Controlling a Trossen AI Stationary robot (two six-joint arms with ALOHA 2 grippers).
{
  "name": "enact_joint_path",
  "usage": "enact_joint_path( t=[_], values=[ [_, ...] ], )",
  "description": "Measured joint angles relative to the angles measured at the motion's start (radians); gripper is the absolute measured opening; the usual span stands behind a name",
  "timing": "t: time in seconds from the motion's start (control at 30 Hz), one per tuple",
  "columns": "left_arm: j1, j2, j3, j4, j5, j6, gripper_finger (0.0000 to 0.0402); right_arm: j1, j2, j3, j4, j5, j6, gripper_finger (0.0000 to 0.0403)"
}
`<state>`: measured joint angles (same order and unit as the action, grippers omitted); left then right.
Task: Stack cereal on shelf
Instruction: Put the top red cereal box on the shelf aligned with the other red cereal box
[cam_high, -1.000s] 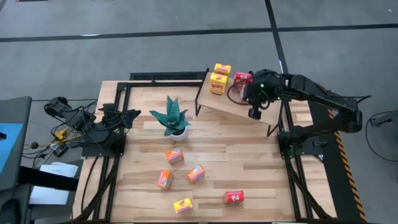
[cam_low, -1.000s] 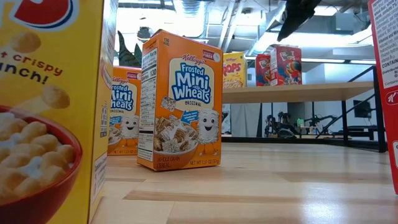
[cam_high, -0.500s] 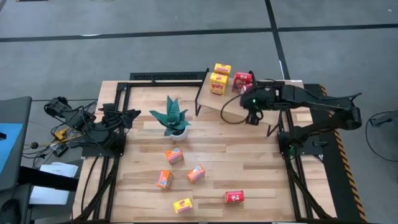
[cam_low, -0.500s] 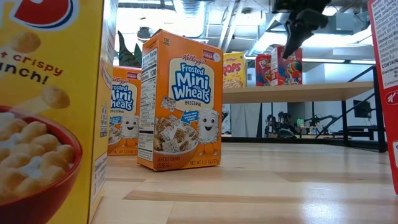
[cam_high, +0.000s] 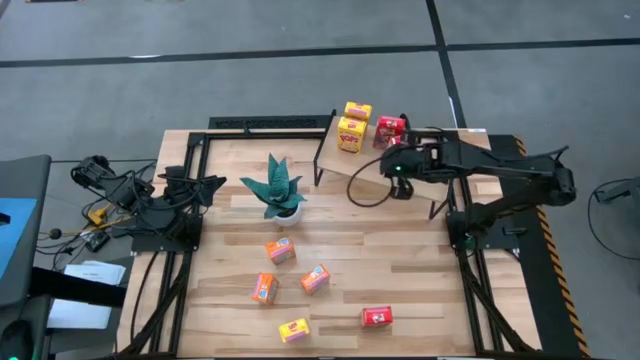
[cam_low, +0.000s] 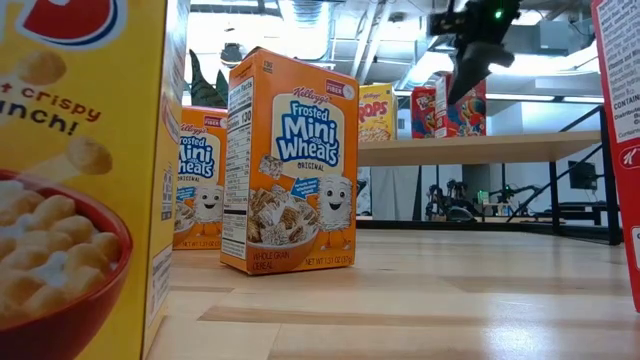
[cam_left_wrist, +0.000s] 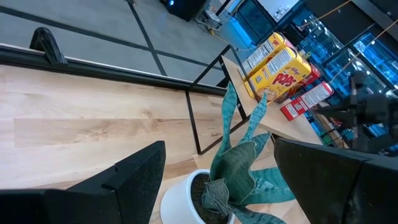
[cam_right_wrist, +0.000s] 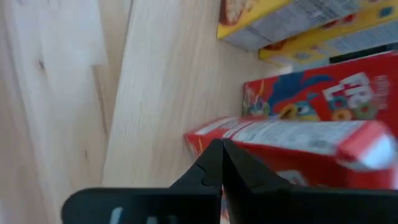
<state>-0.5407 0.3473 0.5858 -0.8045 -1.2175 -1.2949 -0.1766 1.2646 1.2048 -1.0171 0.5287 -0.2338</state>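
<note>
The shelf (cam_high: 372, 170) stands at the table's far right. On it stand two yellow cereal boxes (cam_high: 351, 126) and two red ones (cam_high: 390, 127). My right gripper (cam_high: 388, 160) is shut and slants down over the shelf, just in front of the red boxes (cam_low: 460, 108). Three orange boxes (cam_high: 280, 250), a yellow one (cam_high: 294, 330) and a red one (cam_high: 377, 317) stand on the tabletop. My left gripper (cam_high: 205, 185) waits open at the table's left, facing the plant (cam_left_wrist: 233, 168). My right gripper's shut fingertips (cam_right_wrist: 221, 163) stand close against the lower edge of the nearer red box (cam_right_wrist: 280, 140), slanting down from the table's right and near side. Whether they touch the box, I cannot tell.
A teal spiky plant in a white pot (cam_high: 277, 190) stands left of the shelf. A black frame rail (cam_high: 270, 124) runs along the far edge. A cable loop (cam_high: 362, 195) hangs below my right wrist. Bare tabletop lies between the shelf and the loose boxes.
My right gripper has come down over the shelf and gone toward the table's left, rolling its wrist as it went. It now stands level with the red boxes and has stayed shut. The boxes have kept their places.
</note>
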Motion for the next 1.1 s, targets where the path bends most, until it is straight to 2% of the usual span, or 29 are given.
enact_joint_path(
  t=[0.2, 0.5, 0.83, 1.0, 1.1],
  values=[
    [0.0, 0.0, 0.0, -0.003, 0.001, 0.0, 0.0293, -0.02, 0.051, -0.001, 0.019, -0.003, -0.033, 0.001],
    [0.0, 0.0, 0.0, -0.014, 0.001, 0.0, 0.0293, -0.043, 0.09, -0.001, 0.066, 0.023, -0.066, 0.0036],
    [0.0, 0.0, 0.0, -0.017, 0.0, 0.0, 0.0293, -0.037, 0.088, 0.018, 0.129, 0.039, -0.115, 0.0012],
    [0.0, 0.0, 0.0, -0.017, 0.002, -0.002, 0.0293, 0.014, 0.067, 0.082, 0.046, 0.023, -0.077, 0.0031],
    [0.0, 0.0, 0.0, -0.017, 0.006, -0.003, 0.0293, 0.053, 0.025, 0.081, -0.016, 0.014, -0.031, 0.0027]
  ],
)
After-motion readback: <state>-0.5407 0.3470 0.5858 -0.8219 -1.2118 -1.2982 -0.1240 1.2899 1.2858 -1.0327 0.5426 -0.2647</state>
